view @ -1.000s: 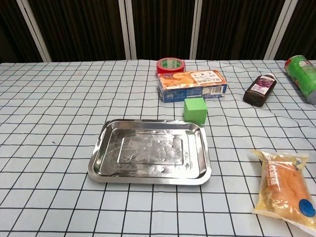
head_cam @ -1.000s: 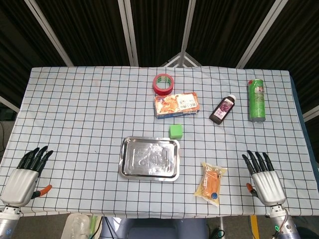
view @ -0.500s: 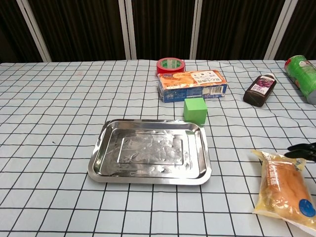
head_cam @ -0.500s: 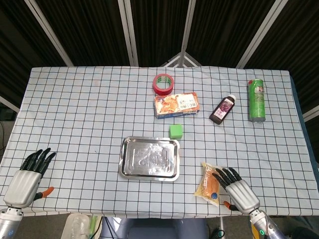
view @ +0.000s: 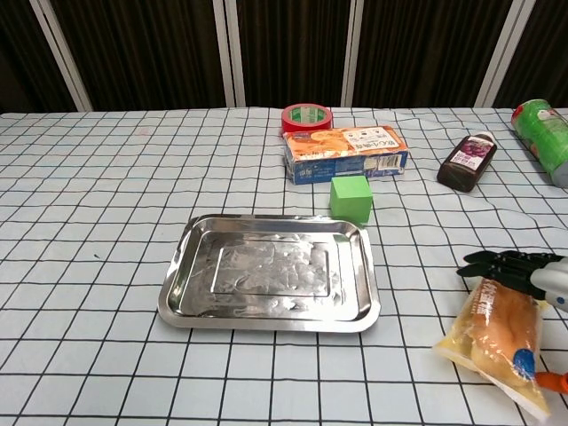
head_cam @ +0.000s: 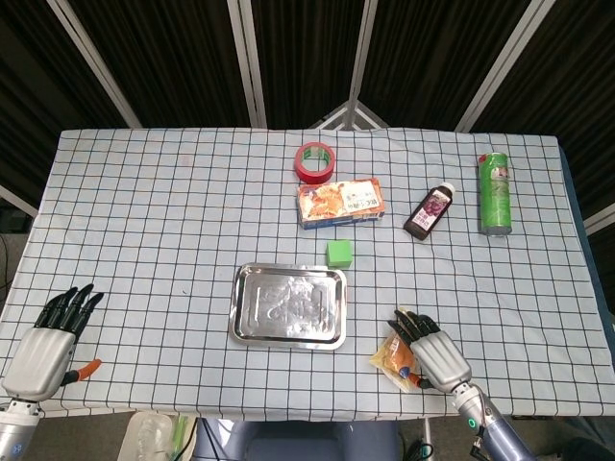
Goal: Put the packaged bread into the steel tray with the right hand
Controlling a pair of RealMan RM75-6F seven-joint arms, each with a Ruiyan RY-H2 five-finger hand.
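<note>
Right hand (head_cam: 430, 351) lay over the packaged bread (view: 498, 335) right of the steel tray (view: 271, 280), fingers extended, grasp unconfirmed; lift and placement remained, tray held nothing.

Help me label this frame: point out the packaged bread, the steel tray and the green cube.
packaged bread (view: 493, 337), chest view, on the orange middle of the pack.
steel tray (head_cam: 288, 304), head view, on its bare floor.
green cube (view: 351, 198), chest view, on its front face.
</note>
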